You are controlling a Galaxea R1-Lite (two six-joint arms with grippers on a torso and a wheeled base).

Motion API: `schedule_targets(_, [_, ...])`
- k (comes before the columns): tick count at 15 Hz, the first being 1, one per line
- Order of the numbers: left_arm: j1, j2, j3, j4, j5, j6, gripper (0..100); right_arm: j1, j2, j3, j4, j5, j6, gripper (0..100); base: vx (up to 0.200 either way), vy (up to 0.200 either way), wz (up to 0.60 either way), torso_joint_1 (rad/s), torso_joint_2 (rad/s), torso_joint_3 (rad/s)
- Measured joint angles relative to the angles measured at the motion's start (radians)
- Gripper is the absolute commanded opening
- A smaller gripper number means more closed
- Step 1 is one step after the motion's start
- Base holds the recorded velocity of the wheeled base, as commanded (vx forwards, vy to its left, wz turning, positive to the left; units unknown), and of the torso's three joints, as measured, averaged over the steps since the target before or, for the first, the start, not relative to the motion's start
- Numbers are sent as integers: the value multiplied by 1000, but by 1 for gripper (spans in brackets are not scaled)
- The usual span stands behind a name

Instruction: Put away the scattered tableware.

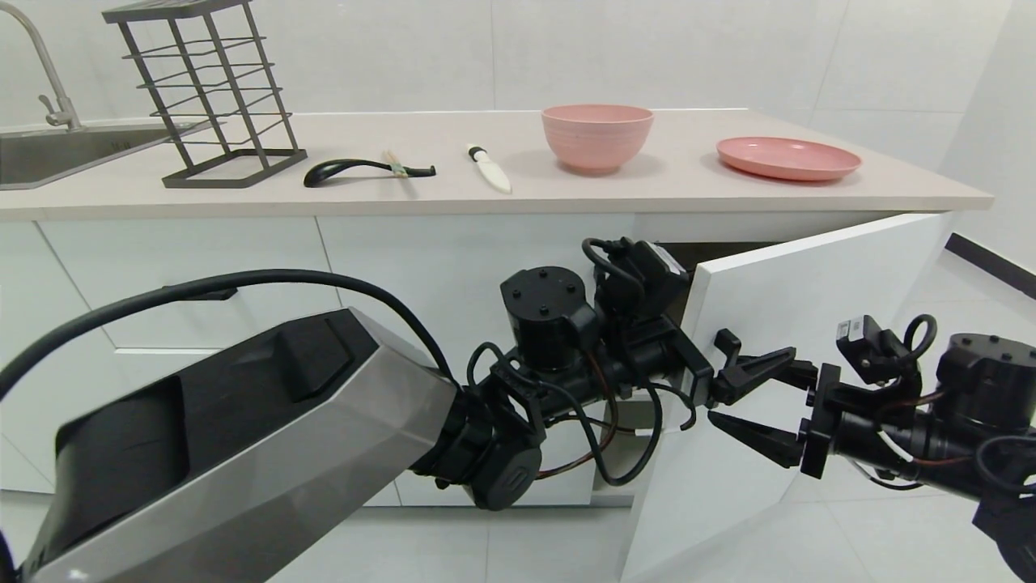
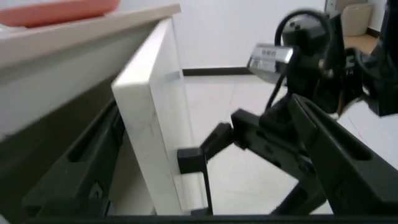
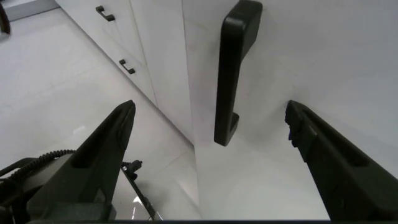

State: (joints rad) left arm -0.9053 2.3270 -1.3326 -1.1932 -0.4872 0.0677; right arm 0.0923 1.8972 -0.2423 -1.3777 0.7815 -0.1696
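White walls back a pale counter [image 1: 712,190] that runs the width of the kitchen, with a steel sink [image 1: 48,154] and tap [image 1: 44,73] at its left end and white cabinets below.

The left arm stretches low across the cabinet fronts, forearm level and wrist turned toward the open cabinet door [image 1: 809,275] under the counter's right part. The left pincer [image 1: 698,380] is spread, and the door's free edge stands between its fingers. One finger [image 2: 74,168] is on the door's inner side. I cannot tell whether either finger touches the panel.

The right arm comes in from the right at about the same height, its wrist level. The right pincer [image 1: 728,405] is spread wide before the door's outer face. The black bar handle [image 3: 233,74] lies between its fingers and touches neither.

The tableware sits on the counter, well above both arms. A pink bowl [image 1: 596,136] stands upright near the middle, deep and plain. A flat pink plate [image 1: 787,157] lies to its right, apart from it. Left of the bowl lies a small white knife [image 1: 490,168] with a black band. Further left is a black spoon [image 1: 340,170], with a thin pale stick [image 1: 396,166] across its handle. A black wire rack [image 1: 210,97] stands beside the sink.
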Motion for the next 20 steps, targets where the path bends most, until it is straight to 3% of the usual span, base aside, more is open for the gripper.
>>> schedule_targets(8, [1,29,-33,17,8,-3,100,-69,-366,213,24,4,-13,100,0,0,0,0,0,0])
schedule_targets(20, [-18,71,-55,25,14,1,100,-62,-847,242,38,5,-25,100,0,0,0,0,0,0])
